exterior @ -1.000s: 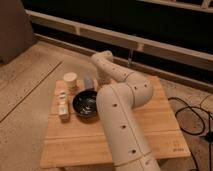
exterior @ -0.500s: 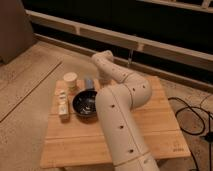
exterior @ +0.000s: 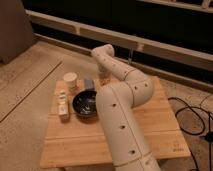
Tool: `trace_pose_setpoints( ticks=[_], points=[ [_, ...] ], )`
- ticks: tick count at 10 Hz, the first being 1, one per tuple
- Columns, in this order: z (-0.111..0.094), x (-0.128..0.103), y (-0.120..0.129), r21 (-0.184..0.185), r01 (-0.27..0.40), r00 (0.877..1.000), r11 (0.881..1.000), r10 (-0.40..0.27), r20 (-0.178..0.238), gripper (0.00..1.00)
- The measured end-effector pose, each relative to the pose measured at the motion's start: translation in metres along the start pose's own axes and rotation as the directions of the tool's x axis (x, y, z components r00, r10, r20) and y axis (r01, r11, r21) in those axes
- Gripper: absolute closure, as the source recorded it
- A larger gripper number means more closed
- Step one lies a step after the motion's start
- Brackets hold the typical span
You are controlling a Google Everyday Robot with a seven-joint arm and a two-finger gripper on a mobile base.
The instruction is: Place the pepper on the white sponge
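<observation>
Gripper (exterior: pixel 103 76) seen at the far side of the table (exterior: pixel 150 135), hanging from the wrist just right of the grey block (exterior: pixel 88 82) and beyond the bowl (exterior: pixel 85 103); fingers drawn narrow, closed together. A small orange-red patch noted at the fingertips, low over the tabletop, taken to be the pepper (exterior: pixel 104 80); whether it is actually gripped cannot be told, as the forearm hides most of it. Arm (exterior: pixel 120 115) observed rising from the near edge, bent at an elbow to the right, then reaching left and far. Sponge (exterior: pixel 63 108) found on the left part of the table, just left of the bowl, long side running near to far, well apart from the gripper. Cream cup (exterior: pixel 70 80) set at the far left, beside the grey block. Bowl placed between sponge and arm. Cables (exterior: pixel 192 112) recorded on the floor to the right.
</observation>
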Motion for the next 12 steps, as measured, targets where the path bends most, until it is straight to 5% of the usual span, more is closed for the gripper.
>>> trace_pose_setpoints(
  ticks=[4, 12],
  points=[
    [-0.04, -0.017, 0.037, -0.012, 0.111, 0.991, 0.994, -0.11, 0.083, 1.0],
    [-0.043, -0.022, 0.053, -0.005, 0.152, 0.984, 0.988, -0.151, 0.095, 1.0]
  ],
)
